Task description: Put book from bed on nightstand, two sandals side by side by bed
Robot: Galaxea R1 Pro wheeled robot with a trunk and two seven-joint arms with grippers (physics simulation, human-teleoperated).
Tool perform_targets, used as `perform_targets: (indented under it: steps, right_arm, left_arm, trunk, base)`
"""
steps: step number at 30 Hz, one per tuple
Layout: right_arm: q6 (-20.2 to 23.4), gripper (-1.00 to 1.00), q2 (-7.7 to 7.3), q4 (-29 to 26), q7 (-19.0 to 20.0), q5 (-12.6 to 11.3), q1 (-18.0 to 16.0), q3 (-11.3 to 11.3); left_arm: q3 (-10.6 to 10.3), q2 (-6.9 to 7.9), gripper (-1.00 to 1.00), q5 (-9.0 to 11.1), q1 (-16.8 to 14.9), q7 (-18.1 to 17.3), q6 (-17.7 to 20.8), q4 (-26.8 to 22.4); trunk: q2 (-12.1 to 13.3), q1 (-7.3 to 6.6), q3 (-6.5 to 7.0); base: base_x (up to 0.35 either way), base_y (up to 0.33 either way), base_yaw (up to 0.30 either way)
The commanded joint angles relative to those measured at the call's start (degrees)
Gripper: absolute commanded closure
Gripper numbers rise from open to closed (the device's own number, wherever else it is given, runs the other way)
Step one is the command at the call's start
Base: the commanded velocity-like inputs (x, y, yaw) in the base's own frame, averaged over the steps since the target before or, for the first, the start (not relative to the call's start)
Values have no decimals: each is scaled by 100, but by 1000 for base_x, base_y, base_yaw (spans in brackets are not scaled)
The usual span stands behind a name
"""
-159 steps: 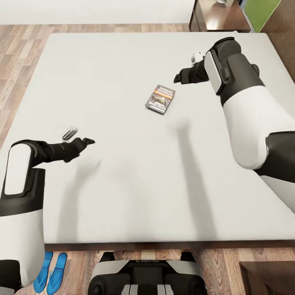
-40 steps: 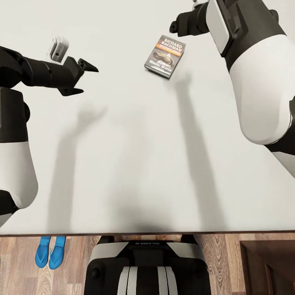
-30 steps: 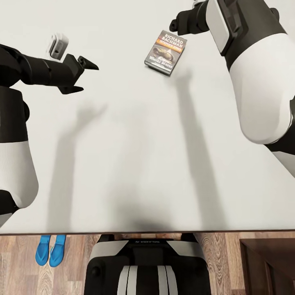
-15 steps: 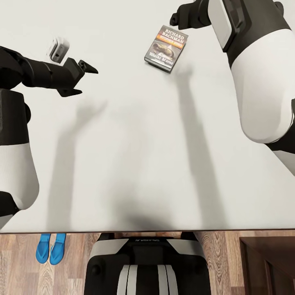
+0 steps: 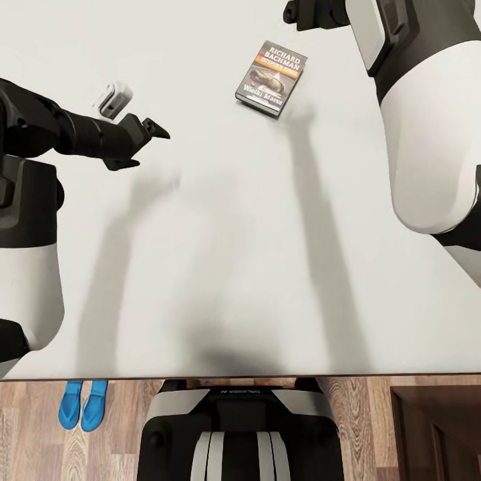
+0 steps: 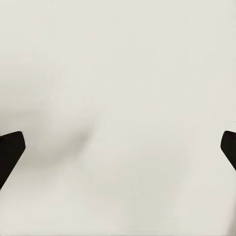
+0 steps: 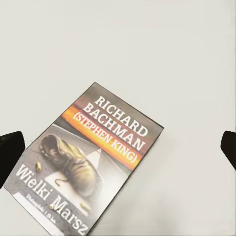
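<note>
Right gripper (image 5: 294, 12) hangs above the bed (image 5: 220, 267) just past the far end of the book (image 5: 271, 79), and in its wrist view the two fingertips (image 7: 11, 150) sit at opposite margins, so the jaws stand wide with nothing between them. Left gripper (image 5: 148, 137) is also spread open and empty, held over bare mattress well to the left of the book; its wrist view looks down on plain white bedding.

The book lies flat, cover up, turned a little askew, well in from every edge of the bed. The two sandals (image 5: 83, 405) rest side by side on the wooden floor just off the bed's near edge, toward its left corner. A dark wooden cabinet (image 5: 437, 434), which may be a nightstand, juts in beyond the near right corner.

The step in hand looks like the pick of the book with the right arm. A thin paperback flat on a soft mattress gives the fingers little to bite on, so the sound way is probably to turn the wrist until the jaws line up across the book's short width, centre over it, then lower until both tips press slightly into the bedding on either side before closing. Coming down off-centre or out of line with its edges could push the book along or catch only the cover. Lift straight up afterwards, and keep the left arm where it is, out of the way.
</note>
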Motion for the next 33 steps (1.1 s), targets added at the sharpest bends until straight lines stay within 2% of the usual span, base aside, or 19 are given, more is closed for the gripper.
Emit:
perform_targets:
  steps: [1,5,9,14,30,33]
  right_arm:
    - [36,-100,-2,-33,-20,55,-1,9]
    - [96,-100,-8,-124,-129,41,2,16]
    - [459,-100,-14,-286,-210,49,4,24]
    - [632,-100,-19,-332,-231,70,16,30]
    - [654,-100,-60,-354,-225,91,30,33]
    - [644,-100,-63,-354,-224,89,34,29]
  left_arm:
    - [15,5,-100,56,0,76,26,-9]
    - [67,23,-100,78,11,120,7,-41]
    - [116,36,-100,301,6,153,-10,-49]
    - [128,44,-100,565,-57,217,-13,27]
    - [124,4,-100,627,-251,277,-13,110]
    - [124,20,-100,656,-254,278,-16,101]
  trunk:
    - [-1,0,-2]
    - [-122,66,-56]
    - [-282,154,-128]
    - [-403,220,-182]
    - [-403,220,-224]
    - [-523,286,-282]
  base:
    - [0,0,0]
    - [0,0,0]
    - [0,0,0]
    - [0,0,8]
    - [0,0,119]
    - [0,0,65]
